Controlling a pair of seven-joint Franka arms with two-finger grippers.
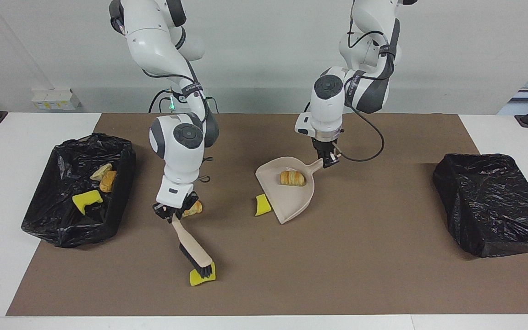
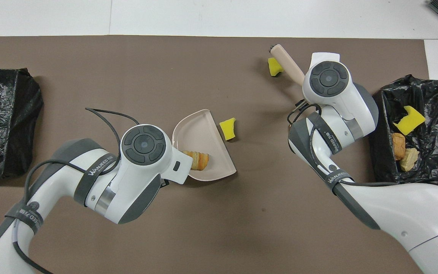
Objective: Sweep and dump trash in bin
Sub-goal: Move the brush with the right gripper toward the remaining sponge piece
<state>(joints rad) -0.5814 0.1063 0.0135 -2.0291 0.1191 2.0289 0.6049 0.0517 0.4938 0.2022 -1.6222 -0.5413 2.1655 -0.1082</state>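
Note:
My left gripper [image 1: 327, 159] is shut on the handle of the beige dustpan [image 1: 287, 204], which holds a croissant piece [image 1: 292, 178]. A yellow sponge chunk [image 1: 262, 205] lies on the mat at the pan's open edge. My right gripper [image 1: 172, 213] is shut on the handle of the brush [image 1: 190, 247]. The brush's bristles hover near another yellow sponge chunk [image 1: 202, 275]. A bread piece [image 1: 194, 209] lies beside the right gripper. In the overhead view the pan [image 2: 196, 133], croissant [image 2: 200, 160], both sponge chunks [image 2: 228, 128] [image 2: 275, 66] and the brush handle [image 2: 287, 62] show; both grippers are hidden under their wrists.
A bin lined with a black bag [image 1: 62, 224] stands at the right arm's end and holds a yellow sponge chunk [image 1: 86, 200] and two bread pieces [image 1: 104, 178]. A second black-bagged bin [image 1: 493, 201] stands at the left arm's end. A brown mat [image 1: 360, 275] covers the table.

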